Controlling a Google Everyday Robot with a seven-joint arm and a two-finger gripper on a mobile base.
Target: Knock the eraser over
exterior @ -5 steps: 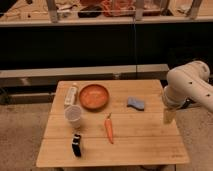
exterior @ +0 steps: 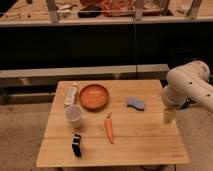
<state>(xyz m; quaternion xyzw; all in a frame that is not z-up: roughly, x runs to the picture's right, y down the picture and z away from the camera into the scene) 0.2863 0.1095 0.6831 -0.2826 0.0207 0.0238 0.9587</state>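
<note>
The eraser (exterior: 76,144) is a small black block with a pale band, standing on the wooden table (exterior: 140,145) near its front left. The white cup (exterior: 73,115) stands just behind it. My white arm (exterior: 187,86) comes in from the right. My gripper (exterior: 168,116) hangs over the table's right edge, far to the right of the eraser and touching nothing.
An orange bowl (exterior: 94,96) sits at the back middle with a long pale bar (exterior: 71,94) to its left. A carrot (exterior: 109,128) lies in the middle and a blue sponge (exterior: 135,103) to the right. A dark shelf unit (exterior: 100,45) stands behind the table.
</note>
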